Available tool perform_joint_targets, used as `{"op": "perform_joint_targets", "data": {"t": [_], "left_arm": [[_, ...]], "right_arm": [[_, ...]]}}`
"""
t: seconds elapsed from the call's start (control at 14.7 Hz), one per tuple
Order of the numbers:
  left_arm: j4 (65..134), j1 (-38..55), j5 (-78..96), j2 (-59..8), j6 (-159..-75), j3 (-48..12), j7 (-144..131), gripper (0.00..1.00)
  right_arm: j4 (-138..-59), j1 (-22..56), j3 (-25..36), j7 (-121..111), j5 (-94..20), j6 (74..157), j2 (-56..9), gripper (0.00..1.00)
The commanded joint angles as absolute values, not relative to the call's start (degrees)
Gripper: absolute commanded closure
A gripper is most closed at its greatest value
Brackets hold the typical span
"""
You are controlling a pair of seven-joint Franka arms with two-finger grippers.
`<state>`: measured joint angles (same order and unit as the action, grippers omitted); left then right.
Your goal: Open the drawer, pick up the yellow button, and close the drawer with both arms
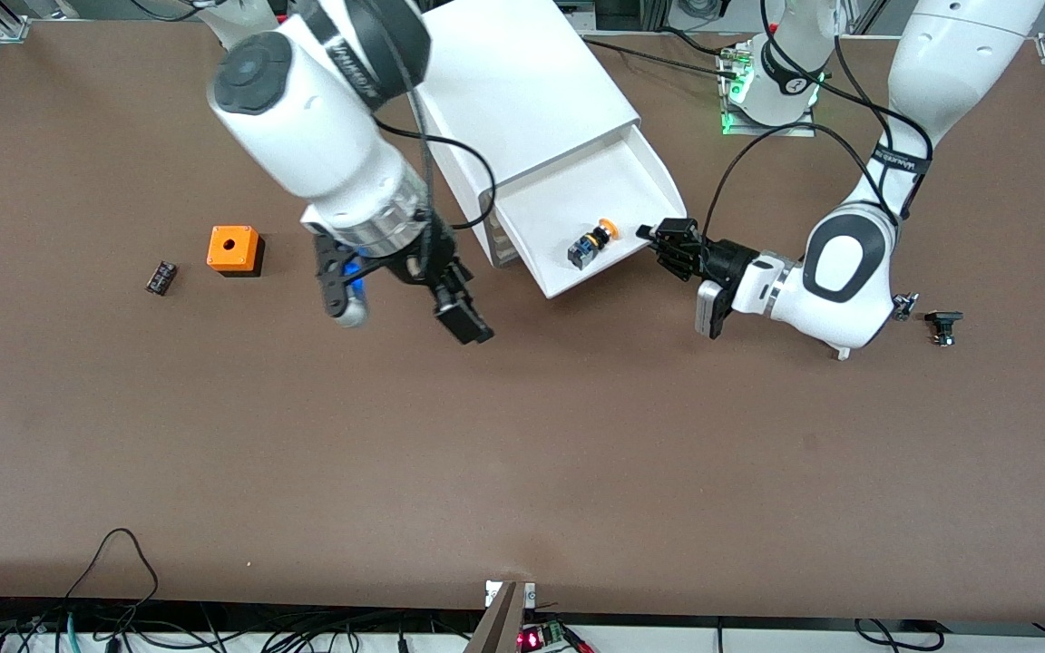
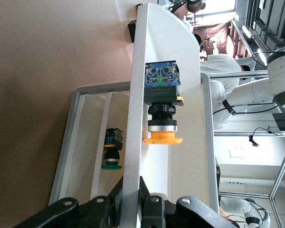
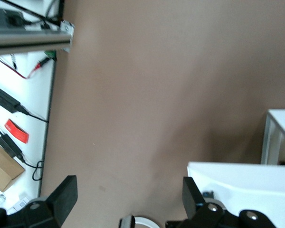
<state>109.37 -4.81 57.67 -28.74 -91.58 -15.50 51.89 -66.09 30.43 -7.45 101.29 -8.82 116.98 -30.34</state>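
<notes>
The white cabinet [image 1: 522,82] stands at the robots' side of the table with one drawer [image 1: 577,195] pulled out. The button [image 1: 591,245], with an orange cap and a black-and-blue body, lies on its side in the drawer near the front wall. My left gripper [image 1: 657,238] is shut on the drawer's front wall; the left wrist view shows its jaws [image 2: 135,185] pinching that wall [image 2: 135,95], with the button [image 2: 162,109] just inside. My right gripper [image 1: 400,307] is open and empty over the table beside the drawer. The right wrist view shows the gripper [image 3: 126,199] and the drawer's corner [image 3: 242,180].
An orange cube with a hole [image 1: 234,249] and a small dark block [image 1: 161,277] lie toward the right arm's end. A small black part [image 1: 942,325] lies beside the left arm's elbow. A green-capped button [image 2: 112,152] lies in a lower drawer.
</notes>
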Motion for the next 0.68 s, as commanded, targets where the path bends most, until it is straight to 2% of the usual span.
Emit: {"op": "perform_joint_targets", "data": {"t": [0.0, 0.07, 0.27, 0.61], "left_arm": [[105.6, -5.5, 53.8, -30.7, -94.0, -15.5, 52.1, 0.22], [105.4, -5.6, 53.3, -30.2, -94.0, -15.5, 51.8, 0.0], [102.2, -6.2, 51.8, -29.8, -88.8, -14.9, 48.1, 0.0], [89.8, -6.5, 38.0, -27.3, -77.7, -14.9, 22.1, 0.0]], "right_arm": [[-64.0, 33.0, -7.0, 105.0, -9.0, 117.6, -32.1, 0.02], [-64.0, 34.0, -6.9, 106.7, -9.0, 117.6, -32.8, 0.01], [-64.1, 38.7, -6.6, 107.8, -5.0, 116.6, -34.4, 0.01], [-62.1, 42.3, -6.9, 106.8, -4.0, 114.1, -40.0, 0.01]]}}
